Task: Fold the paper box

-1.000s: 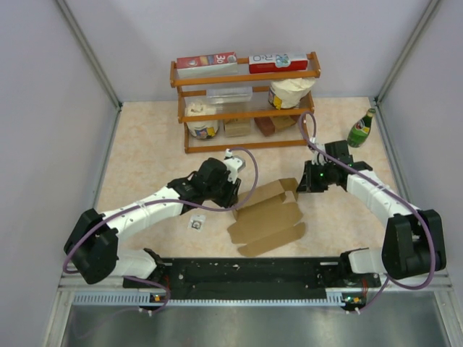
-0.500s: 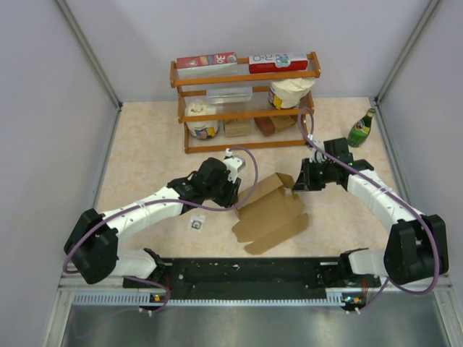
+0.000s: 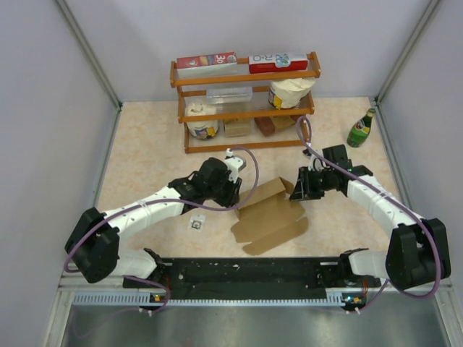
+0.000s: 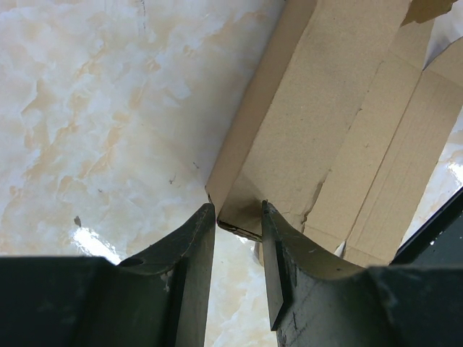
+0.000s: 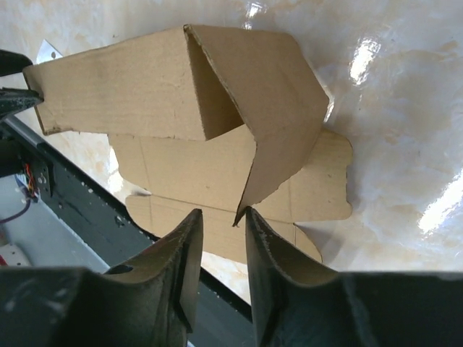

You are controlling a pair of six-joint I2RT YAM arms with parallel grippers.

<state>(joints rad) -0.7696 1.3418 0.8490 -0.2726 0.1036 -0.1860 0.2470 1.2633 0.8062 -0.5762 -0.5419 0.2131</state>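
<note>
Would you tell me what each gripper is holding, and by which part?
The left gripper pinches the paper box by a raised wall's corner; the right gripper straddles a flap tip, jaws loose.

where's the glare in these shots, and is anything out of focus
Right wrist view: bright glare patches on the tabletop, paper box sharp, right gripper dark and slightly soft. Left wrist view: glare on the tabletop beside the left gripper, which is dark too. Top external view: even light, no obvious glare.

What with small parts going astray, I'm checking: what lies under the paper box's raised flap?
Under the raised flap of the paper box, the right wrist view shows only its own flat panels, on the table. Anything beneath those panels is covered.
</note>
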